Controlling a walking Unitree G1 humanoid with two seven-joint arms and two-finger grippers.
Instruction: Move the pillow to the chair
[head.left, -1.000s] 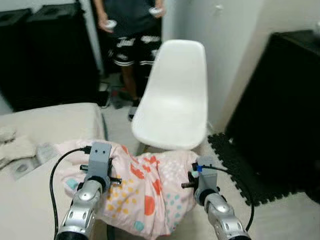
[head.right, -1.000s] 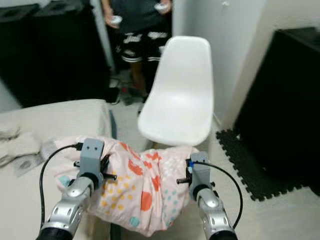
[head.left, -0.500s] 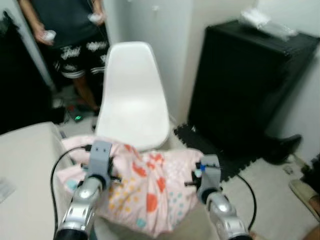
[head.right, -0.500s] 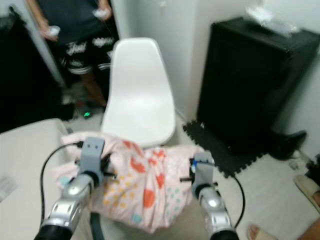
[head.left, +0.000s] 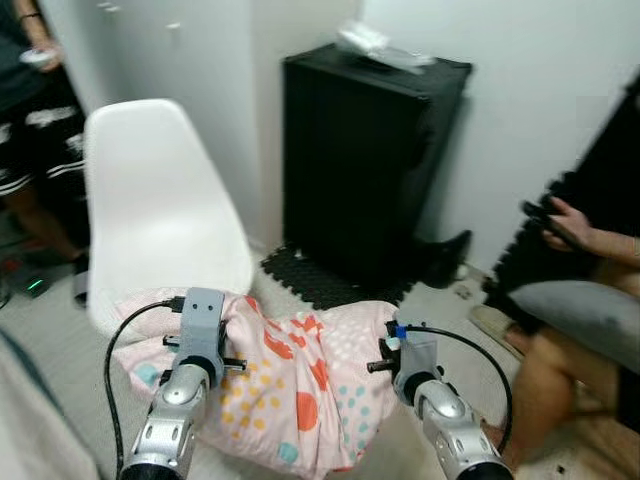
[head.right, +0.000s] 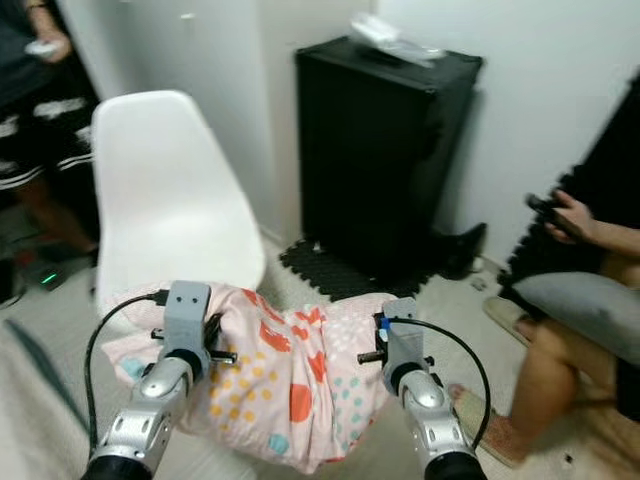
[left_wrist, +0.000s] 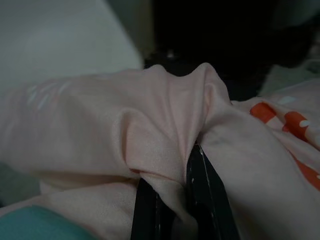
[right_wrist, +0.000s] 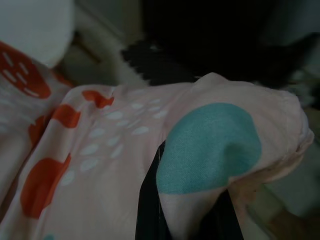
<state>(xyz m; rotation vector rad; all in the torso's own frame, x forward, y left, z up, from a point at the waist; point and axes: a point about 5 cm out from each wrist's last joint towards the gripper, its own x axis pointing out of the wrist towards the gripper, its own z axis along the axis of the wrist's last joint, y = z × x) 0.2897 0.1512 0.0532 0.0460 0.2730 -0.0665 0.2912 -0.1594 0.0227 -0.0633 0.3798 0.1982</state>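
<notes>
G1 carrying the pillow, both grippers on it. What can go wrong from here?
1. The pink patterned pillow is pinched only by bunched fabric at each end, by left gripper and right gripper; its middle sags and may slip.
2. The white plastic chair sits off to the left, so the drop could miss.
3. A seated person's leg is close on the right.
</notes>
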